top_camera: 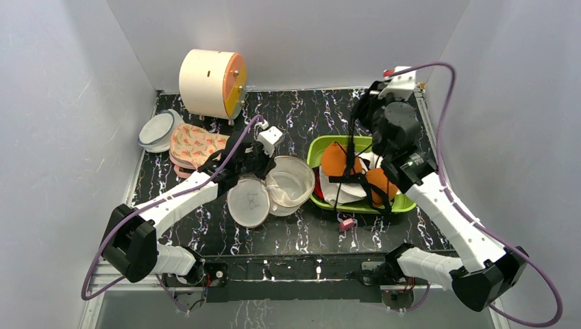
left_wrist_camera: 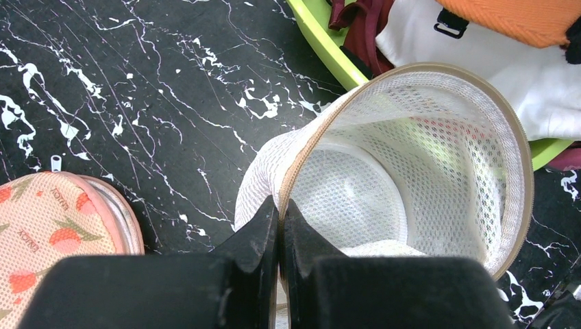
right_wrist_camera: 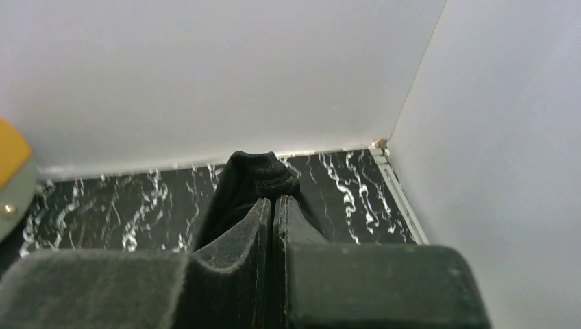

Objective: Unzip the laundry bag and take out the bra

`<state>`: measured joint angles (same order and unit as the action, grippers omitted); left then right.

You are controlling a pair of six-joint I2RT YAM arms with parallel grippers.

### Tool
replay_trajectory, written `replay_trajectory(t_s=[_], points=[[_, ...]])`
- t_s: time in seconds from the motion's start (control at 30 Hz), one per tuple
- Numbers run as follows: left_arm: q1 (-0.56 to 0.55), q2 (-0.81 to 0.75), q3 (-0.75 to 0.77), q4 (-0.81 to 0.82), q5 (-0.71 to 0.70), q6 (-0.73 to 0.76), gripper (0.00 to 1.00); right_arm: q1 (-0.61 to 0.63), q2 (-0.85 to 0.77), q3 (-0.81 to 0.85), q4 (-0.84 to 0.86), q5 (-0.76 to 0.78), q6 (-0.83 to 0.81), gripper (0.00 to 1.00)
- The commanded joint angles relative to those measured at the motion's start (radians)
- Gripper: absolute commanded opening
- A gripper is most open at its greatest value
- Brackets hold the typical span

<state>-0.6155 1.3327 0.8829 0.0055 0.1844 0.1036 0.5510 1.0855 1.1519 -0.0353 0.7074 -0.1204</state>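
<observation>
The white mesh laundry bag [top_camera: 274, 190] lies unzipped in mid-table, its two halves spread apart. My left gripper [top_camera: 264, 168] is shut on the bag's tan zipper rim [left_wrist_camera: 301, 151], and the open half [left_wrist_camera: 411, 157] shows only bare mesh inside. The bra [top_camera: 356, 175], with its orange cups and black straps, rests in the green basket [top_camera: 316, 147]. Raised above the basket's far side, my right gripper [top_camera: 366, 103] is shut on a black bra strap [right_wrist_camera: 257, 171], which bunches over the fingertips [right_wrist_camera: 262, 209]. An orange cup [left_wrist_camera: 514, 17] shows at the left wrist view's top edge.
White garments [top_camera: 339, 195] lie under the bra in the basket. A pink patterned pouch [top_camera: 195, 145] and a grey-rimmed white disc [top_camera: 159, 130] sit at the left. A cream and orange drum [top_camera: 209, 82] stands at the back. A small pink item [top_camera: 347, 223] lies before the basket.
</observation>
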Motion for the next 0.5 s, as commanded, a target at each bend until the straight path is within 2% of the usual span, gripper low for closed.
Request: replay_trajectory(t_s=[0.0, 0.3, 0.47], points=[[-0.006, -0.003, 0.002, -0.007, 0.002, 0.008, 0.0, -0.07, -0.006, 0.166, 0.046, -0.127, 0.097, 0.0], [-0.01, 0.003, 0.003, -0.006, 0.009, 0.003, 0.0, -0.121, 0.049, 0.353, 0.048, -0.168, 0.068, 0.0], [-0.01, 0.003, 0.005, -0.009, 0.011, 0.003, 0.0, -0.125, 0.04, 0.339, 0.033, -0.19, 0.072, 0.0]])
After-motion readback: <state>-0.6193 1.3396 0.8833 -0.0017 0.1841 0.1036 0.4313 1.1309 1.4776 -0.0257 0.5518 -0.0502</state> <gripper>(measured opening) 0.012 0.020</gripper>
